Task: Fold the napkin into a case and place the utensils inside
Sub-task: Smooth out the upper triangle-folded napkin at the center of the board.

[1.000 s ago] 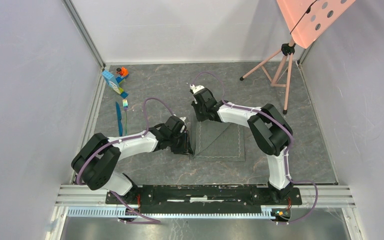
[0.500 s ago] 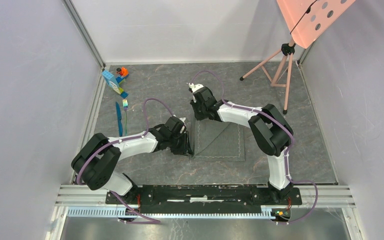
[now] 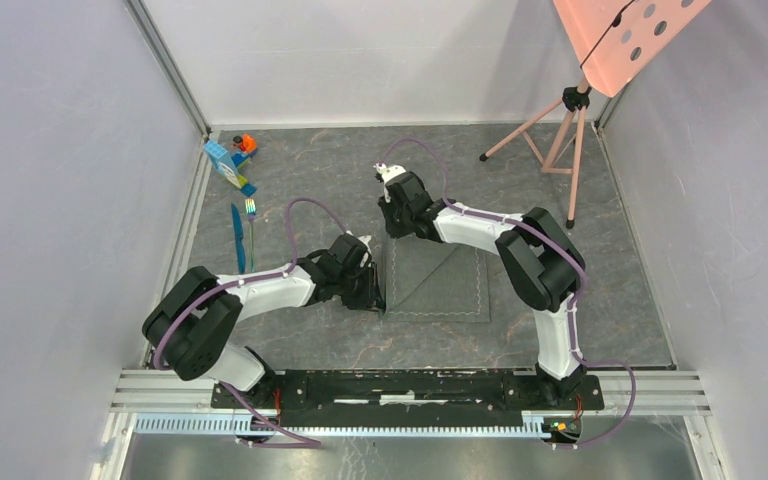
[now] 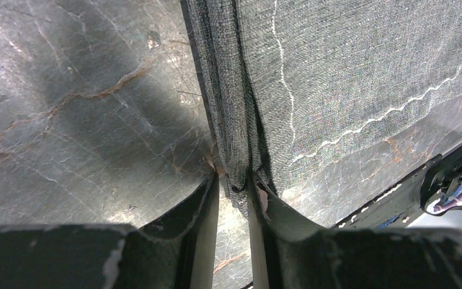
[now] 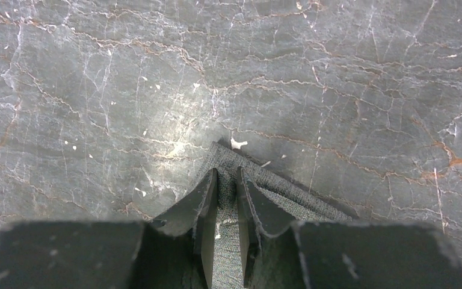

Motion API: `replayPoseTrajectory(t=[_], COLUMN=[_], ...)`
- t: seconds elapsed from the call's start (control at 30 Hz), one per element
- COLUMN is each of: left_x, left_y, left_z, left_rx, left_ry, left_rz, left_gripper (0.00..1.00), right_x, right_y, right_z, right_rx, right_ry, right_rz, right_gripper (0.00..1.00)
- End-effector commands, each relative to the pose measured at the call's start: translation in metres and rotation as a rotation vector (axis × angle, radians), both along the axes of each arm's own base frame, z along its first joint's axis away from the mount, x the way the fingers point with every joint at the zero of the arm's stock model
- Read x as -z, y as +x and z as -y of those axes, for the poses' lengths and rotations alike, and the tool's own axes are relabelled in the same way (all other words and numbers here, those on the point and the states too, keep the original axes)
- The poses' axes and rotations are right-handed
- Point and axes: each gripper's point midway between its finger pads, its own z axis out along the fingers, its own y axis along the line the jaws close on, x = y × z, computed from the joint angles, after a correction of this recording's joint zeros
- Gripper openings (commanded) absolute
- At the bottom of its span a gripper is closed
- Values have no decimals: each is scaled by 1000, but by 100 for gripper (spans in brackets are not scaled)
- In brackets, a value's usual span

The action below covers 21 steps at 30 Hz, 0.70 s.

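Note:
The dark grey napkin [image 3: 440, 282] lies at the middle of the table, and its left part is lifted into a fold. My left gripper [image 3: 373, 292] is shut on the napkin's bunched near-left edge [image 4: 349, 72]; the cloth sits between the jaws of the left gripper [image 4: 234, 179]. My right gripper [image 3: 397, 230] is shut on the far-left corner. In the right wrist view that corner of the napkin [image 5: 280, 194] pokes out between the jaws of the right gripper [image 5: 227, 174]. The utensils lie far left: a blue knife [image 3: 238, 238] and a fork [image 3: 251, 226].
Blue and orange toy blocks [image 3: 230, 160] stand at the far-left corner. A pink tripod [image 3: 558, 135] with an orange perforated board stands at the far right. Pale walls enclose the marbled table, and the arms' base rail [image 3: 410, 388] runs along the near edge.
The right gripper has crept slightly toward the far left with the napkin corner. The left gripper has tightened a little on the cloth edge.

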Motion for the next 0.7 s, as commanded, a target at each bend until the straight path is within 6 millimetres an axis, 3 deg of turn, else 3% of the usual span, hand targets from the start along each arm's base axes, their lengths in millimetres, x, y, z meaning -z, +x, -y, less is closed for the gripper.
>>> replayPoseTrajectory(t=[0.0,0.3,0.43,0.57,0.67], left_x=[7,4,1,-7,-16], left_y=[-6,-5,-4,-1,1], left_z=[-4,-5,-7,-13,-16], left_rx=[-21,-25,-36,-73,-95], left_ry=[7,12,14,20,13], left_rz=[-26,-17,-8,23,47], left_gripper=[31,31,31,32,35], right_x=[-16,-10,-12,-28,-51], right_y=[17,21,21,21,21], right_z=[-16,-14,-15,-18,-18], right_rx=[-1,11,6,-5,-13], right_ry=[41,25,25,41,66], right_rz=[64,62,58,55,53], right_gripper=[23,25,32,43,51])
